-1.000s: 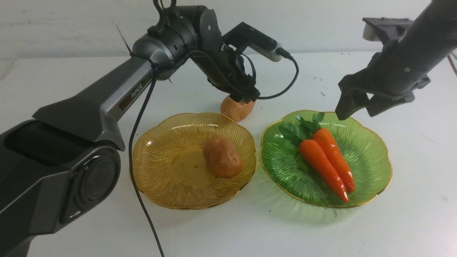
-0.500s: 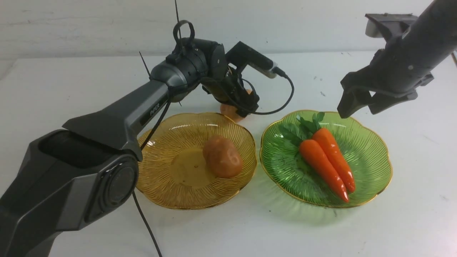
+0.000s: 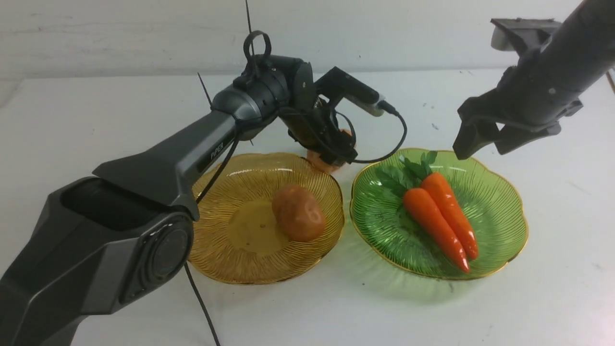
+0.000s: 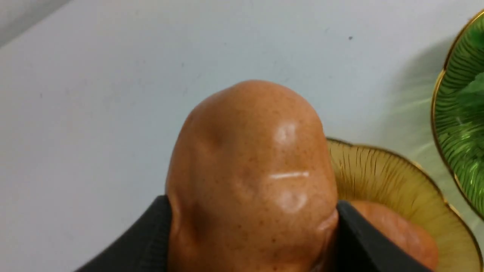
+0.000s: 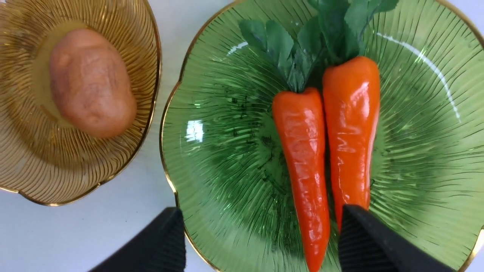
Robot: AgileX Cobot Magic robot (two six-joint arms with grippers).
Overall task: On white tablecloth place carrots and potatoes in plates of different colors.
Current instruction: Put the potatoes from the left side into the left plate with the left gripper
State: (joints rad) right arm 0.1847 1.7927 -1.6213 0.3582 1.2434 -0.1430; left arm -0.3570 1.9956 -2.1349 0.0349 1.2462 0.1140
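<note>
Centre frame, the left gripper [image 3: 338, 153] pinches a potato [image 4: 249, 177] at the yellow plate's [image 3: 221, 240] upper rim; another potato [image 3: 299, 214] lies inside. Upper right, the right gripper [image 3: 482, 145] hangs spread over the green plate [image 3: 499, 202] holding both carrots [image 3: 432, 221].

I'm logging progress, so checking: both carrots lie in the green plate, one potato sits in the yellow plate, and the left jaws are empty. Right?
Not quite. The left jaws are not empty: the left wrist view shows them clamped on the second potato. Both carrots do lie in the green plate, one potato in the yellow plate.
</note>
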